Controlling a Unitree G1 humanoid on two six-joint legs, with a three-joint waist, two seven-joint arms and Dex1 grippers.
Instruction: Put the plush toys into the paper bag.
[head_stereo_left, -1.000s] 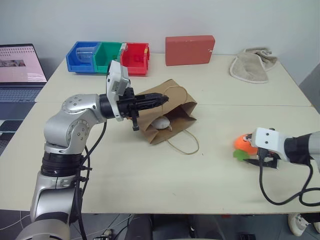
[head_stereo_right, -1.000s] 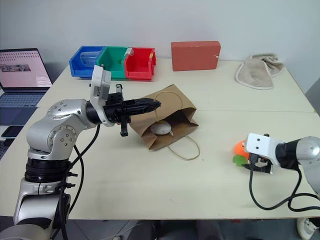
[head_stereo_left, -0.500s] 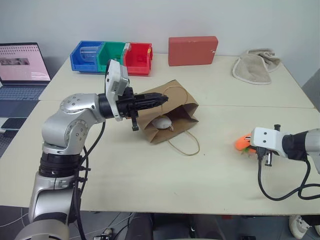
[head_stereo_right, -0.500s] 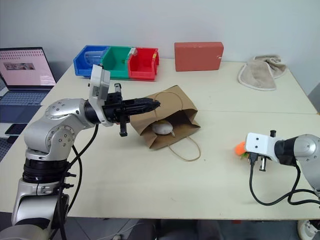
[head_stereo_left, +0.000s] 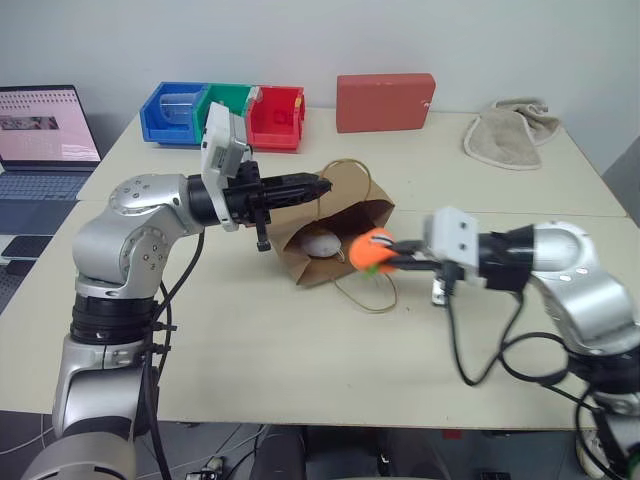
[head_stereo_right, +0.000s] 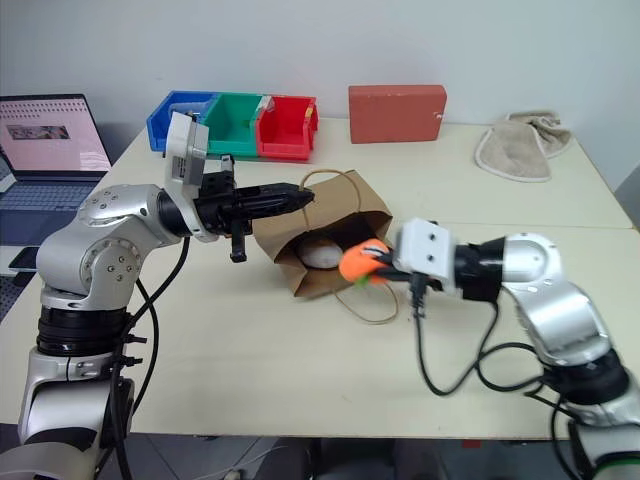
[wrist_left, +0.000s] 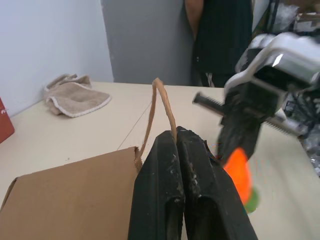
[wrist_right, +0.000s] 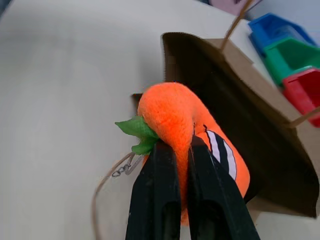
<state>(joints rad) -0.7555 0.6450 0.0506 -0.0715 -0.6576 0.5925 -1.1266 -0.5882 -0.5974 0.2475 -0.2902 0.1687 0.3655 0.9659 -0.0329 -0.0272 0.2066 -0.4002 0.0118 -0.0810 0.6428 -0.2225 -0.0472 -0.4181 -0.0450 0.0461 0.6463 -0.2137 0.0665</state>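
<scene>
Right fingers (wrist_right: 172, 150) pinch orange carrot (head_stereo_left: 370, 250) beside paper bag (head_stereo_left: 345, 215) mouth

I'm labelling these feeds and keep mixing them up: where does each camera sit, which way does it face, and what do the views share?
Left and right eye views: head stereo pair, looking forward and down over the table; both arms show, the brown kraft paper bag between them.
Left wrist view: along the left gripper, jaws shut on the bag's twine handle, facing the beige cloth towel and the right gripper.
Right wrist view: along the right gripper, jaws shut on the orange plush carrot, facing the bag's mouth.
Shared: bag and carrot appear in all views.
</scene>
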